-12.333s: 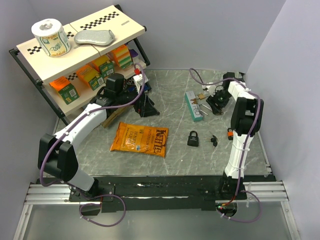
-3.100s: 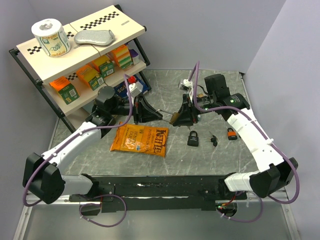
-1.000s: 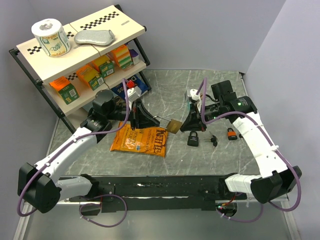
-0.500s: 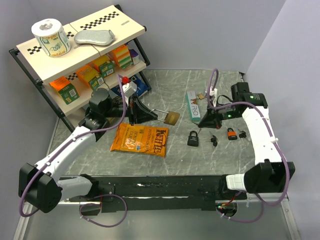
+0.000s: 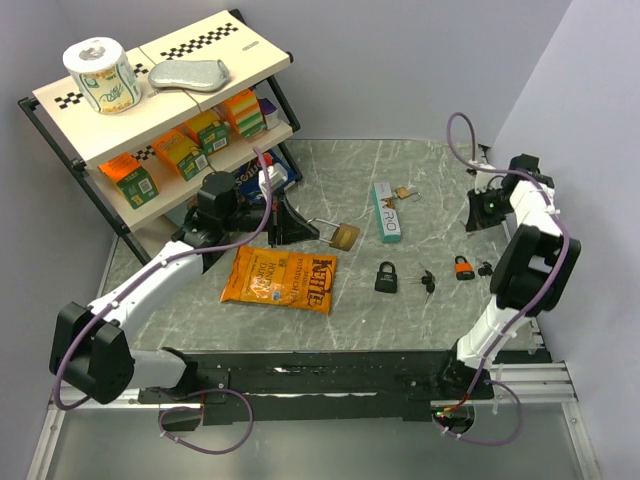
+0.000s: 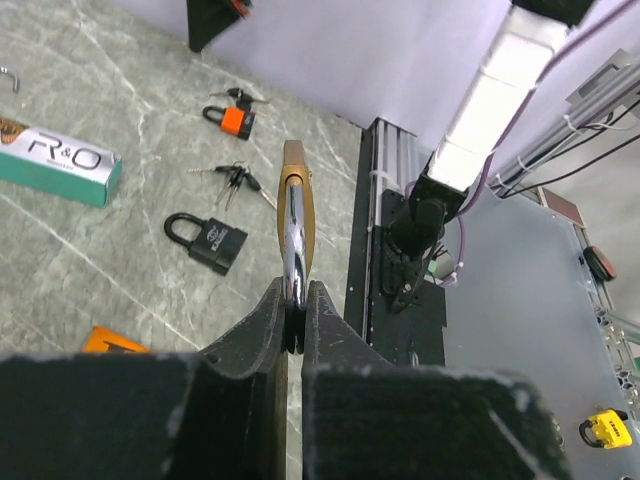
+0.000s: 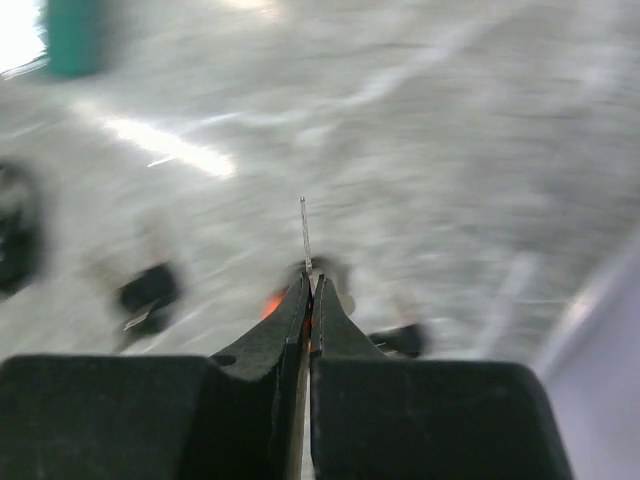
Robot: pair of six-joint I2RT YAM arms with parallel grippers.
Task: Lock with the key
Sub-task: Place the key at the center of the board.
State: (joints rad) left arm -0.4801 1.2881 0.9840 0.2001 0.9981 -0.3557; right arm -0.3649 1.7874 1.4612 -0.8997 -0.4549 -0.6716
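A brass padlock (image 5: 344, 237) hangs out over the middle of the table, and my left gripper (image 5: 292, 223) is shut on its steel shackle (image 6: 291, 252). In the left wrist view the brass body (image 6: 296, 178) sticks out edge-on past the fingertips. My right gripper (image 5: 486, 209) is far off at the table's right edge, shut on a thin key (image 7: 305, 236) whose blade pokes out edge-on between the tips. The right wrist view is blurred by motion.
On the table lie a black padlock (image 5: 386, 277), a bunch of keys (image 5: 427, 281), an orange padlock (image 5: 464, 267), a teal box (image 5: 387, 212), a small brass lock (image 5: 403, 192) and an orange chip bag (image 5: 280, 278). A stocked shelf (image 5: 160, 110) stands at the back left.
My right arm has swung away from the brass padlock to the table's far right edge, now shut on the key. The left gripper keeps the padlock almost where it was.
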